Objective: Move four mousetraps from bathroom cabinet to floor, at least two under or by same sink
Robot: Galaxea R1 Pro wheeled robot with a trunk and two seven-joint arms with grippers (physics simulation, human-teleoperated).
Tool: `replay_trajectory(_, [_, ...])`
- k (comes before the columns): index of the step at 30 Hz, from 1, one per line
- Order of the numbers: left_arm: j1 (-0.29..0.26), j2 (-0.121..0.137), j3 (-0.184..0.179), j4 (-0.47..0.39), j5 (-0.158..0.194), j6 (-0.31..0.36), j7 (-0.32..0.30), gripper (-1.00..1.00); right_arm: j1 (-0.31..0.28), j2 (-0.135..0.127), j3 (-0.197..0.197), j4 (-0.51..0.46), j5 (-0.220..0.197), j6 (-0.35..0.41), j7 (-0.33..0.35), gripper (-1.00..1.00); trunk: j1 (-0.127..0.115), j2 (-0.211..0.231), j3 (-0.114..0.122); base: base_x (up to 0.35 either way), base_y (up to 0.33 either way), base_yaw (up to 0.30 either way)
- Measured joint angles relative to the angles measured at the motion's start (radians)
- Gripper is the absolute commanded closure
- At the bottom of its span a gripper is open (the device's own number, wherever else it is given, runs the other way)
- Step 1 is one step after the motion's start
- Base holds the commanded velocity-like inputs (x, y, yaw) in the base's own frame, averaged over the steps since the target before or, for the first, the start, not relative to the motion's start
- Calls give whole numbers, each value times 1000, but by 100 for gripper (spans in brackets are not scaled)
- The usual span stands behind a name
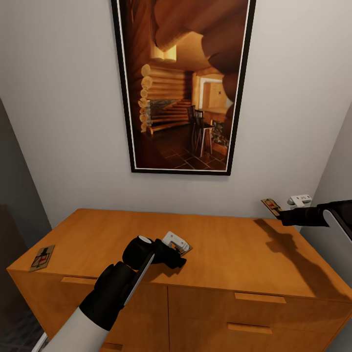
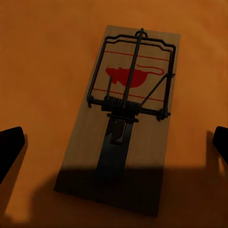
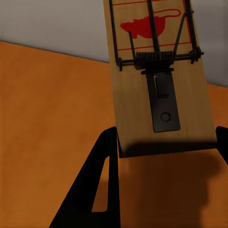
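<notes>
Head view: my left arm reaches forward over the orange cabinet surface (image 1: 230, 254), its fingers (image 2: 10, 147) spread above a mousetrap (image 2: 124, 118) lying flat. My right arm comes in level from the side, its fingers (image 3: 97, 178) pinching a second mousetrap (image 3: 156, 71) off the surface. Both traps carry a red mouse picture. A third mousetrap (image 1: 42, 257) lies at the surface's left corner.

one mousetrap (image 1: 42, 257) lies at the cabinet top's (image 1: 234, 254) left front corner; another (image 2: 126, 116) mid-top; a third (image 1: 271, 207) held above its right rear corner.
</notes>
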Motion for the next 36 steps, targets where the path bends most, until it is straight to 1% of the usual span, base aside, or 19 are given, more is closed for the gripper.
replay_trajectory(8, [0,0,1,0,1,0,0,-100,0,0,0,0,0,0,0,100,0,0,0,0,0,0])
replay_trajectory(9, [0,0,1,0,1,0,0,100,0,0,0,0,0,0,1,100,0,0,0,0,0,0])
replay_trajectory(12, [0,0,1,4,20,1,0,100,0,0,0,0,0,0,1,100,0,0,0,0,0,0])
replay_trajectory(14, [0,0,2,4,21,1,0,100,0,0,0,0,0,0,1,100,0,0,0,0,0,0])
replay_trajectory(15, [0,0,3,2,11,1,2,100,0,0,0,0,0,0,1,100,0,0,0,0,0,0])
replay_trajectory(16, [0,0,8,4,11,1,1,100,0,0,0,0,0,0,1,100,0,0,0,0,0,0])
replay_trajectory(19, [0,0,27,13,34,1,-2,100,0,0,0,0,0,0,1,100,0,0,0,0,0,0])
replay_trajectory(23, [0,0,34,15,33,1,-1,100,0,0,0,0,0,0,1,100,0,0,0,0,0,0])
replay_trajectory(32, [0,-1,39,14,19,1,0,100,0,0,1,0,0,0,1,100,0,0,0,0,0,0])
replay_trajectory(35, [0,-2,56,22,35,1,-2,100,0,0,1,0,0,0,1,100,0,0,0,0,0,0])
replay_trajectory(36, [0,-3,67,24,36,1,0,100,0,0,1,0,0,0,1,100,0,0,0,0,0,0])
